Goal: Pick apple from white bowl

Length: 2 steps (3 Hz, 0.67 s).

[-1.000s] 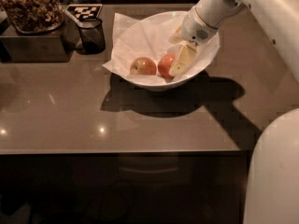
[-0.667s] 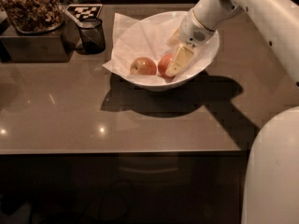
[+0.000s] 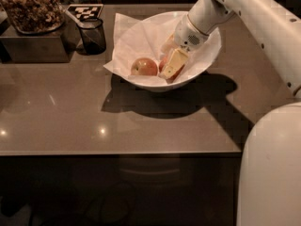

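Note:
The white bowl (image 3: 207, 60) stands on the brown table, lined with crumpled white paper, and holds two apples. The red apple (image 3: 162, 64) lies at the bowl's front middle, mostly hidden behind my gripper (image 3: 170, 66). The gripper reaches down into the bowl from the upper right and sits right on that apple. A paler apple (image 3: 144, 67) lies just to its left, apart from the gripper.
A small dark glass cup (image 3: 92, 36) stands left of the bowl. A dark tray with a bowl of brown snacks (image 3: 31, 9) is at the far left. A black-and-white marker tag (image 3: 84, 10) lies behind the cup. My white base (image 3: 273, 168) fills the lower right.
My gripper has moved slightly down and to the left, further over the red apple. Both apples and the bowl have stayed in place.

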Available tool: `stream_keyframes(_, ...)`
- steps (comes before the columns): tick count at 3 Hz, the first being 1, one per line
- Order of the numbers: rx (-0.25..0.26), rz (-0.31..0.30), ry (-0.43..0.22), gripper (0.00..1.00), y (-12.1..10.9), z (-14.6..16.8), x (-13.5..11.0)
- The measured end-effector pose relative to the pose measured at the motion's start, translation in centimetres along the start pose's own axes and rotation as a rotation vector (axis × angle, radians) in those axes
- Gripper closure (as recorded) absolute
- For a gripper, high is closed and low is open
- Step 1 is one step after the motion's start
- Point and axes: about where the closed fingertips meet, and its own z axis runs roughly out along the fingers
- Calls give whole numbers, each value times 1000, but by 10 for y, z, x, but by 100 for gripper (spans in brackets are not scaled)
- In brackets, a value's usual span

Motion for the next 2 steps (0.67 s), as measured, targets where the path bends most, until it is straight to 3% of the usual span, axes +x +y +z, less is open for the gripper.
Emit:
stream_keyframes(1,-36,17,12,26,7,9,6)
stream_keyframes(2,-62,45,35,30,17,11,19)
